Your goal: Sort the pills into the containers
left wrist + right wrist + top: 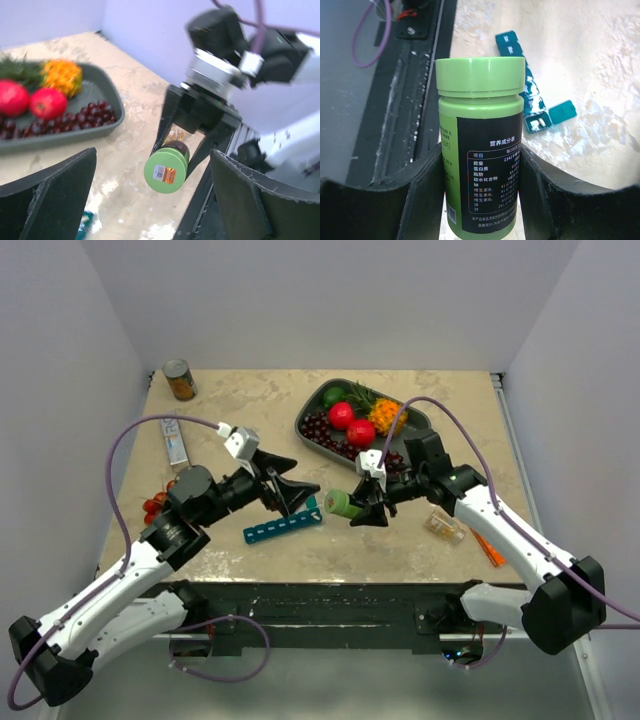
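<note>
**Operator:** Who has the bottle, and where?

**Inspector:** Your right gripper (365, 508) is clamped on the body of the green pill bottle (480, 150). It holds the bottle in the air, on its side, near the open end of the teal pill organizer (283, 528). The green cap is on and points at your left gripper (290, 490). I judge that is why the bottle is held this way: the cap is being offered for unscrewing.

**Operator:** And the left?

**Inspector:** Its jaws are spread wide with nothing in them. It hangs above the organizer, facing the cap and short of touching it.

**Operator:** The organizer itself?

**Inspector:** It lies flat on the table (400, 540). 1 end compartment is open with no pills visible inside; the other lids look shut.

Finding: no pill leaves the bottle until you remove the cap. Close on the cap squarely, because a skewed grip may twist the bottle in the right jaws.
</note>
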You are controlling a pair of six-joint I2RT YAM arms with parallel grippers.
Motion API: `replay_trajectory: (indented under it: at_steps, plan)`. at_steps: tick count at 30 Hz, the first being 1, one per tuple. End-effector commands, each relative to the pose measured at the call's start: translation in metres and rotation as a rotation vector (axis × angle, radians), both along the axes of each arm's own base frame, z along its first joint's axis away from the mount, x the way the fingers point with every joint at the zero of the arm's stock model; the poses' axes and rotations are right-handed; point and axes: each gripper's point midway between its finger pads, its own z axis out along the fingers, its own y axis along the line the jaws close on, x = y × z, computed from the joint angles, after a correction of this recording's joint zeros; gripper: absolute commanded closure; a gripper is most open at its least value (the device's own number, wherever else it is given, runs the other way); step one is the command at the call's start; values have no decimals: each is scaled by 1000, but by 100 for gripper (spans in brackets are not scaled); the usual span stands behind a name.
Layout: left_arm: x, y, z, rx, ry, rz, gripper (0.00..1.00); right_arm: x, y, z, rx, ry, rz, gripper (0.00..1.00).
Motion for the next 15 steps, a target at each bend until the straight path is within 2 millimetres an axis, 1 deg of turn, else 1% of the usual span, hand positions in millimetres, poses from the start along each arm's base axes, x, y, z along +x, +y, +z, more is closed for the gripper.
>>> replay_trajectory:
  at_steps: [1,2,3,4,5,6,7,8,9,10,11,12,13,14,15]
  plan:
    - [36,31,2,-158,382,296,1,12,-7,5,-37,-120,-47,100]
    - [38,31,-1,-176,439,297,1,15,-8,4,-47,-132,-61,100]
    - [35,23,-5,-181,501,244,1,22,-11,2,-71,-148,-92,100]
    - [35,18,-6,-223,581,227,1,26,-12,2,-78,-159,-110,100]
    - [34,13,-4,-236,612,202,1,28,-13,3,-85,-171,-123,100]
    - [34,2,-11,-224,658,158,1,32,-14,3,-95,-182,-140,100]
    - [33,-5,-11,-235,702,134,1,33,-15,3,-99,-185,-148,100]
    - [33,-10,-7,-233,709,112,1,34,-16,3,-101,-189,-153,100]
    - [35,-18,-17,-204,740,109,1,35,-15,3,-100,-193,-157,100]
    - [33,-25,-20,-178,747,104,1,36,-16,3,-103,-193,-164,100]
    - [36,-28,-14,-172,739,116,2,36,-17,3,-105,-192,-165,100]
    - [38,-33,-25,-139,765,128,2,36,-16,3,-104,-194,-164,100]
    - [36,-37,-27,-123,768,124,2,36,-16,3,-101,-194,-163,100]
    - [36,-40,-28,-118,770,119,5,36,-16,2,-101,-191,-163,100]
    - [37,-44,-34,-105,780,118,7,37,-16,3,-99,-192,-164,100]
